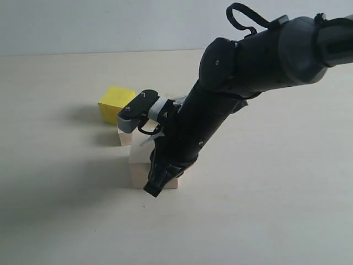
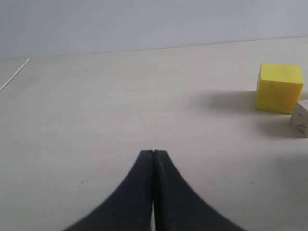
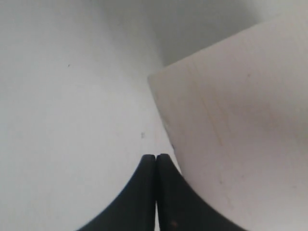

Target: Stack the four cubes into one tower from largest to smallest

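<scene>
Your left claw point(image 2: 154, 154) is fully closed with nothing between its fingers, well above the counter point(image 2: 96, 120). Ahead of it and off to its right stands the yellow cube point(image 2: 279, 87), well apart from the fingertips. Just nearer to the claw than that cube rests the smaller pale wood cube point(image 2: 301, 118), cut off by the frame edge. Further right, the big pale wood cube point(image 1: 138, 168) stands on the counter beneath your right arm point(image 1: 220, 94). Your right claw point(image 3: 156, 157) is also pressed shut and holds nothing. Its tip is down just beside one face of the big pale wood cube, so close that you cannot tell whether they touch.
</scene>
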Controlling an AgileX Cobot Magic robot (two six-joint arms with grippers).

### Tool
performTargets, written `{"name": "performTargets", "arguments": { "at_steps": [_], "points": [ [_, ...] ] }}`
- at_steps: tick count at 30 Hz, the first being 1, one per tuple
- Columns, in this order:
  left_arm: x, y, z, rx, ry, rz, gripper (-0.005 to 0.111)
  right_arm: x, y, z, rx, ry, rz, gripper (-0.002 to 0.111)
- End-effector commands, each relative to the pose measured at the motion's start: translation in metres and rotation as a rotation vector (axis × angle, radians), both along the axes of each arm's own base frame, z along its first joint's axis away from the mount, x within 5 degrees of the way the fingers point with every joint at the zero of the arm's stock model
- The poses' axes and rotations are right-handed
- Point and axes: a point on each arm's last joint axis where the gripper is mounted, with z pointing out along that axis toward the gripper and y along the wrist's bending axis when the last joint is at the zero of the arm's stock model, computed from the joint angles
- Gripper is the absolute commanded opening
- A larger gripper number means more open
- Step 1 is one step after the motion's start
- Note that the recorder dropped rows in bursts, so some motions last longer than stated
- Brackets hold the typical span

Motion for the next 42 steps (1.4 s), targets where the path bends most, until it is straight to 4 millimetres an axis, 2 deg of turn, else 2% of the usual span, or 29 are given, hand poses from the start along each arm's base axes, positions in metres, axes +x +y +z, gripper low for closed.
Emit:
{"name": "performTargets", "arguments": {
  "at_steps": [1, 7, 13, 19, 42],
  "points": [
    [0.0, 0.0, 0.0, -0.007, -0.005, -0.006, 0.0, 0.013, 0.008, 0.012, 0.035, -0.082, -0.033, 0.0],
    [0.0, 0.0, 0.0, -0.007, -0.005, -0.006, 0.0, 0.022, 0.011, 0.022, 0.035, -0.141, -0.049, 0.0],
    [0.0, 0.0, 0.0, -0.007, -0.005, -0.006, 0.0, 0.028, 0.002, 0.019, -0.072, -0.183, -0.105, 0.0],
    [0.0, 0.0, 0.0, -0.007, -0.005, -0.006, 0.0, 0.025, 0.003, 0.019, -0.072, -0.134, -0.113, 0.0],
    [0.0, 0.0, 0.0, -0.007, -0.005, -0.006, 0.0, 0.028, -0.002, 0.018, -0.116, -0.152, -0.16, 0.0]
  ]
}}
